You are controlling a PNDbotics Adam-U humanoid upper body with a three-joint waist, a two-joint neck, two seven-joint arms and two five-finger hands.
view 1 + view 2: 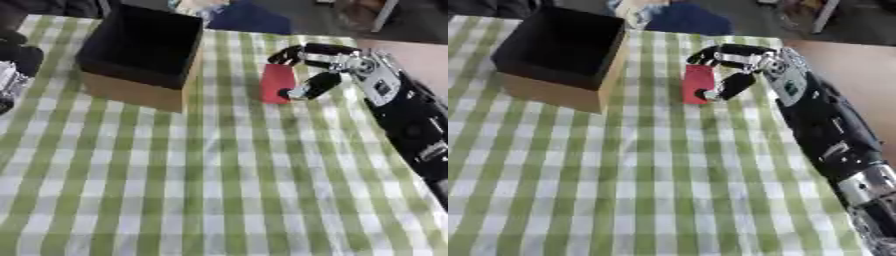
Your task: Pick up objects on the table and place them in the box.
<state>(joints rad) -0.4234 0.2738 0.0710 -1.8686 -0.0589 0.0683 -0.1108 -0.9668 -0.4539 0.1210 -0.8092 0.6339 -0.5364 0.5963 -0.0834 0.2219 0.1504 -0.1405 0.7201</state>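
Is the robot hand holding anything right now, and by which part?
The right robot hand pinches the upright red block between fingers at its top and thumb low on its right side.

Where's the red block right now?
The red block stands upright right of the box, toward the table's far side, with the right hand curled round it.

table [219, 190]: green-white checked cloth | on it: box [140, 55], red object [277, 83]
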